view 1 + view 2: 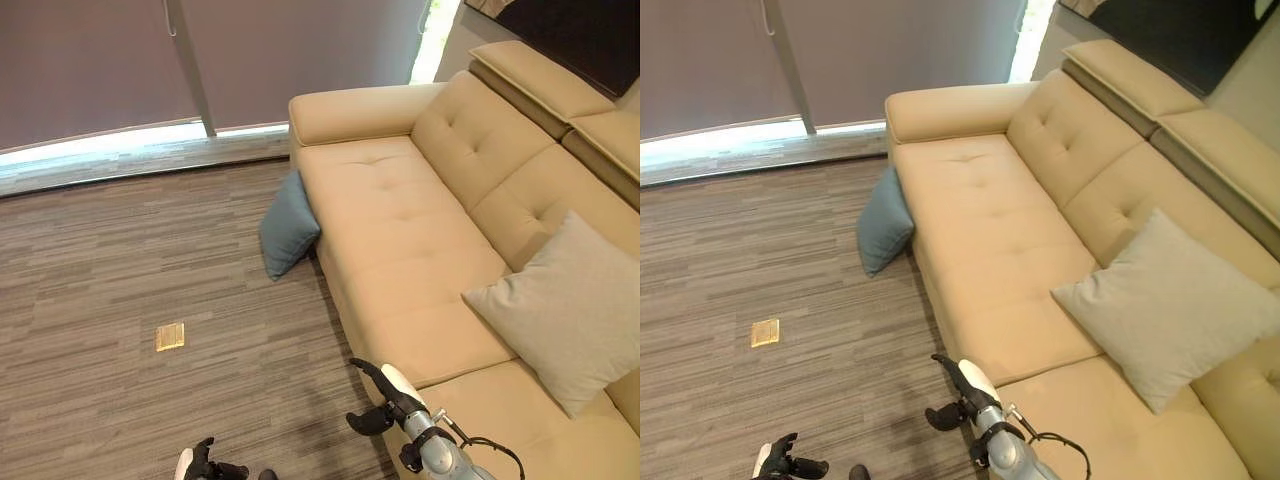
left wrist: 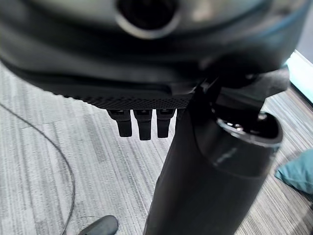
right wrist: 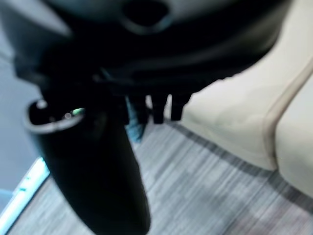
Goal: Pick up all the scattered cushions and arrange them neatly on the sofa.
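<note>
Right hand hangs low by the sofa front, fingers loose, holding nothing; left hand is empty too. Blue cushion leans on the sofa's base, well away. Grabbing from here could just shove it flat. Grey cushion already sits on the seat.

**Left hand hanging empty over striped carpet**

The dark left hand takes up the upper part of the view, its short black fingers hanging straight in a row and holding nothing, with the thick dark thumb standing out large beside them. Past them lies grey striped carpet floor. A corner of a teal fabric cushion rests on that carpet at the edge, well apart from the fingers.
</note>
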